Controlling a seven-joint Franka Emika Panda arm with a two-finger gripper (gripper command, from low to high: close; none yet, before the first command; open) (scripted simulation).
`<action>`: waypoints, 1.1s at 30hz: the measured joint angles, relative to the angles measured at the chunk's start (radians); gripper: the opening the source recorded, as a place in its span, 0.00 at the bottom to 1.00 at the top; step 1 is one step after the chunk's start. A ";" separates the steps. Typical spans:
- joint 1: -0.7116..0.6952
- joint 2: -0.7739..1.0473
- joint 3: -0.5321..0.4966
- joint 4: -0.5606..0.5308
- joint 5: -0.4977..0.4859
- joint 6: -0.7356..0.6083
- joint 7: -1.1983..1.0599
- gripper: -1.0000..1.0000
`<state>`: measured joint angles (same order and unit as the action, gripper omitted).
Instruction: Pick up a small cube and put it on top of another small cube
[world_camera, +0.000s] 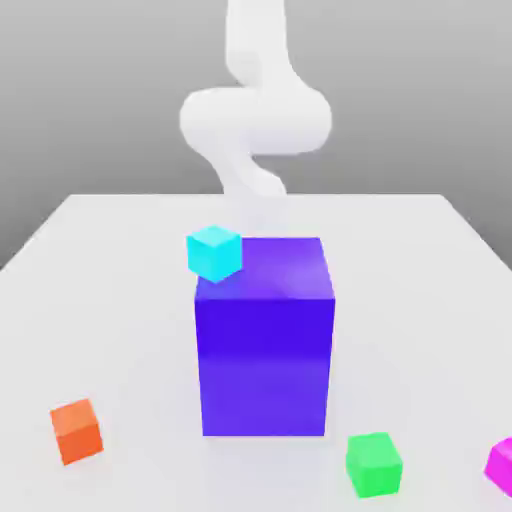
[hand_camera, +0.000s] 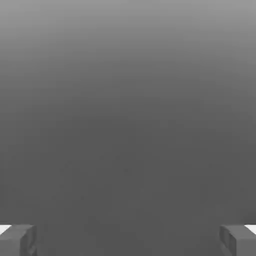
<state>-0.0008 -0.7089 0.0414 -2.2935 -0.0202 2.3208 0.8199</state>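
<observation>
While the gripper (hand_camera: 128, 240) hangs wide open, empty, the magenta cube (world_camera: 502, 465) lies apart beside the green cube (world_camera: 374, 464).

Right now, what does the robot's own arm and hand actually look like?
The arm is smooth, plain white, made of rounded, tube-like segments, with no cables or markings visible. The hand has two blocky grey fingers with lighter patches at their outer edges.
</observation>
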 joint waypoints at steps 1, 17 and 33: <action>-0.001 0.039 0.019 0.003 -0.009 0.009 0.009 0.50; 0.046 0.622 0.256 0.045 -0.197 0.142 0.178 0.50; 0.240 1.183 0.304 0.091 -0.310 0.313 0.293 0.50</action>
<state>0.2394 0.4740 0.3458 -2.2026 -0.3304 2.6342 1.1133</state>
